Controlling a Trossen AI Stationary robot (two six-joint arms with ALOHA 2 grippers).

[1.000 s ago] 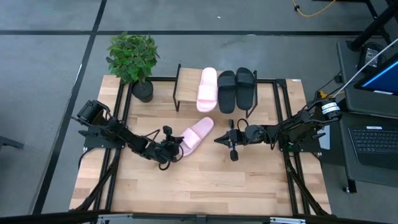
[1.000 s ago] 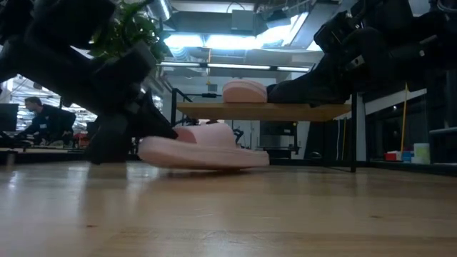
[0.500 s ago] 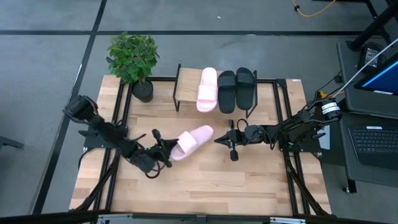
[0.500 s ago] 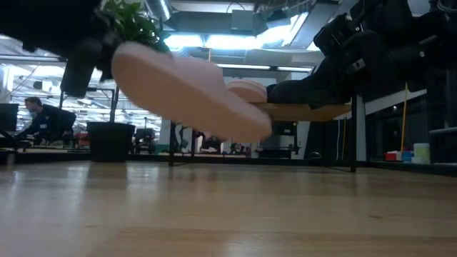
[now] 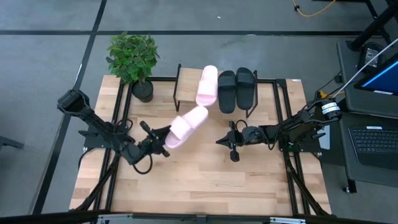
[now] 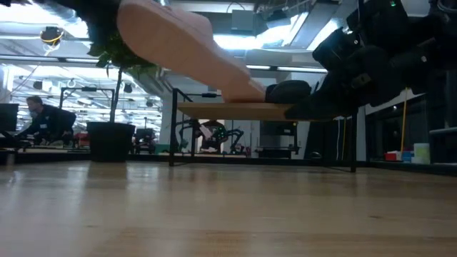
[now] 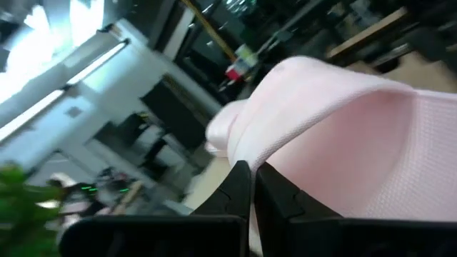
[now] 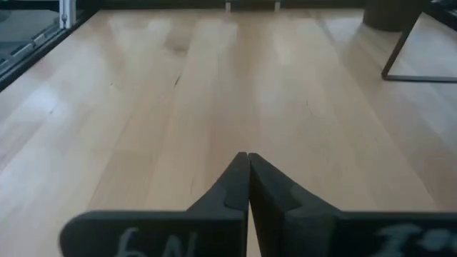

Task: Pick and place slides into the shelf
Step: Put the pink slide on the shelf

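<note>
**Last pink slide is leaving the table and heading for the shelf**

The left gripper [image 5: 160, 140] is carrying a light pink slide [image 5: 185, 126] through the air, its fingers [image 7: 246, 187] clamped together on the sandal's strap edge. A second ago this sandal was lying flat on the wooden tabletop [image 5: 205, 186] with the gripper closing on it; half a second ago it was coming up at a tilt. Now, in the low view, the pink slide is riding high above the table with its heel dipping toward the shelf [image 6: 235, 110], and from above it is angling toward the open stretch of plank beside the pink slide already parked there [image 5: 207, 85].

The two black slides [image 5: 235, 89] are sitting side by side on the shelf next to that parked pink one, unmoved over the last second. Three of the four sandals are therefore placed, and the one in the air looks to be the final piece of the task.

The right gripper [image 5: 231, 142] is waiting low over the middle of the table, its fingers [image 8: 246, 182] pressed together on nothing, just as it was a second ago.

The potted plant [image 5: 134, 59] is standing close to the shelf's left end, so the carried slide is likely needing a careful approach: the free spot is narrow, between the plant and the parked pink slide.
</note>
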